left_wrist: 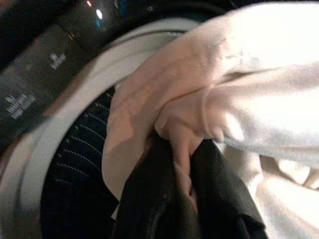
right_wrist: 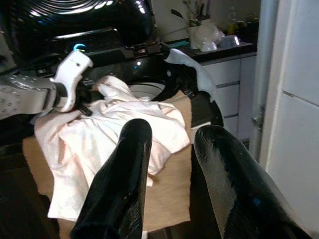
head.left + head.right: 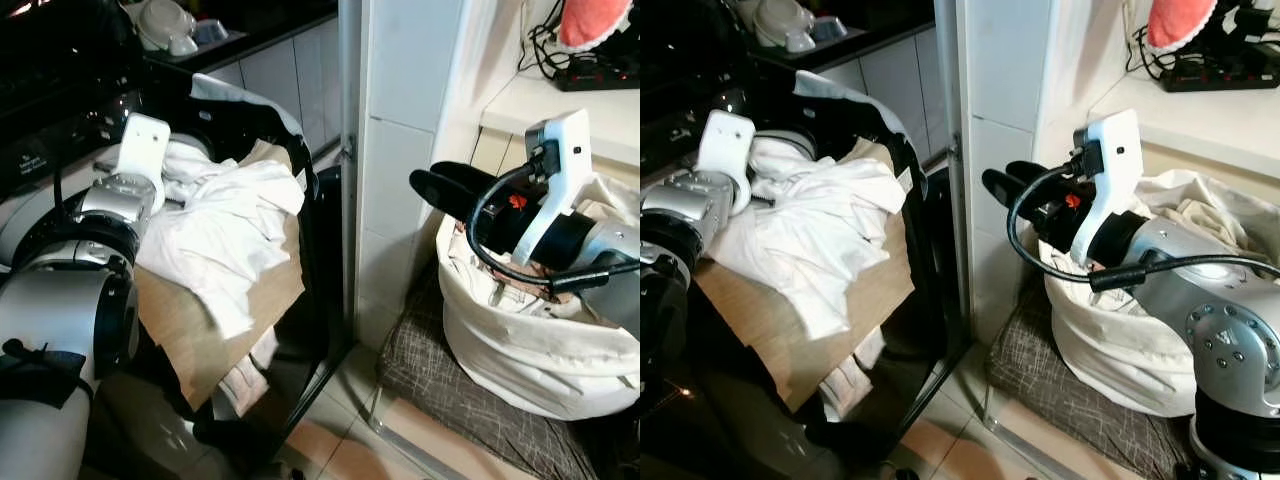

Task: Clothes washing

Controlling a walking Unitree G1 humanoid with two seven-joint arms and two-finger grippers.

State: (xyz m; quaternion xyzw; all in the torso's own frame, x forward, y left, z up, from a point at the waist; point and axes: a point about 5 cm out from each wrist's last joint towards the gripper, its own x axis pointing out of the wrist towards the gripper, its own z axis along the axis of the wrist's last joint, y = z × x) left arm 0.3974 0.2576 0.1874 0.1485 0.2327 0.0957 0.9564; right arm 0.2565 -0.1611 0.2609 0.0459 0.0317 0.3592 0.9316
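A white garment (image 3: 230,225) lies heaped over the front rim of the open washer and a brown sheet (image 3: 200,320) draped on it. My left gripper (image 1: 182,149) is shut on a fold of this garment at the rim of the washer drum (image 1: 75,164); in the left eye view its wrist (image 3: 140,155) hides the fingers. My right gripper (image 3: 445,190) hangs open and empty above the left edge of a white laundry bag (image 3: 520,350) full of pale clothes, its fingers (image 2: 129,149) pointing toward the washer.
A white tiled pillar (image 3: 400,150) and a metal post (image 3: 348,170) stand between washer and bag. The bag sits on a grey mat (image 3: 440,385). A power strip (image 3: 600,70) lies on the counter behind. Dishes (image 3: 165,25) sit on the dark counter beyond the washer.
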